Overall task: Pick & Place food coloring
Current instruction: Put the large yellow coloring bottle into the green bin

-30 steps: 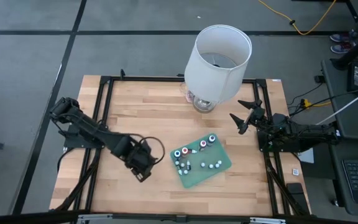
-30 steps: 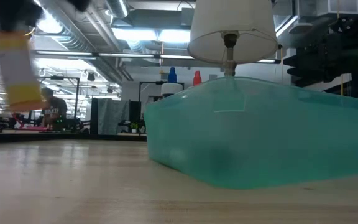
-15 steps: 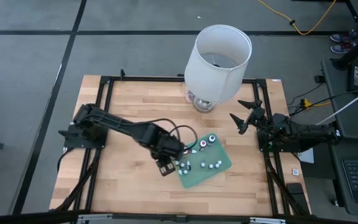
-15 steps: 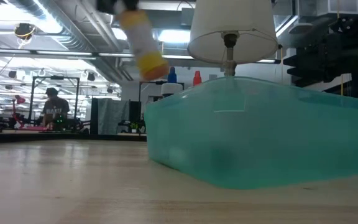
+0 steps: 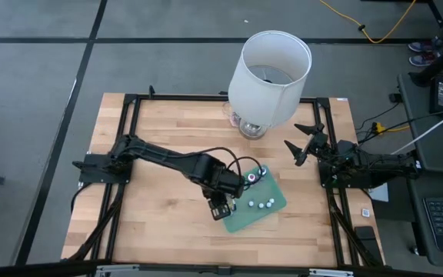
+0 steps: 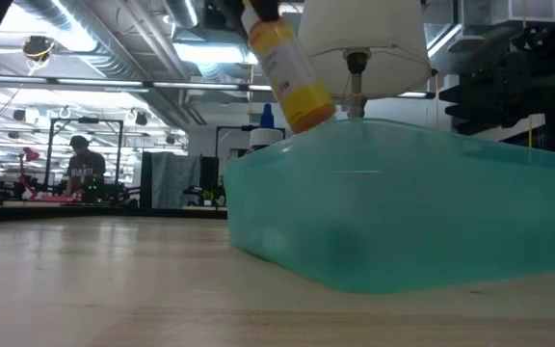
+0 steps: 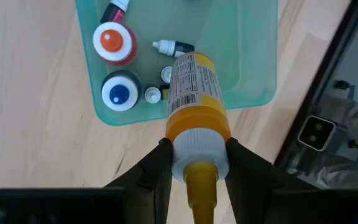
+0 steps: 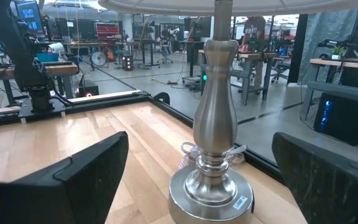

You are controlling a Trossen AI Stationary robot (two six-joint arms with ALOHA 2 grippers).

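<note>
left gripper (image 7: 194, 163): clamped on the white cap end of a yellow food coloring bottle (image 7: 194, 87); jaws narrow, pinching both sides of the cap. I see it just left of frame centre in the high view (image 5: 220, 201), arm stretched in from the left edge.
held bottle: yellow body with a white printed label; hangs tilted over the near-left corner of the tray, clear of it in the low view (image 6: 284, 60), upper middle of frame.
tray (image 5: 278, 208): green and see-through, lower centre of the high view, turned at an angle on the wooden table (image 5: 160, 131); in the low view it's a big teal block (image 6: 403, 212) filling the right half.
other bottles in tray: one red-topped (image 7: 112, 42) and one blue-topped (image 7: 120, 92) standing side by side, a small white-capped one lying on its side (image 7: 171, 46), tiny whitish caps beside it (image 7: 152, 94). All sit right under the held bottle, so I've little free floor at that corner.
in the way: lamp (image 5: 271, 73) with its big white shade, upper centre of the high view, just behind the tray; its metal base (image 8: 211, 186) fills the right wrist view.
right gripper (image 5: 304, 144): jaws spread wide, holding nothing, parked at the right edge of the table near the lamp.
background: a person (image 6: 83, 166) at a bench, far left of the low view.
</note>
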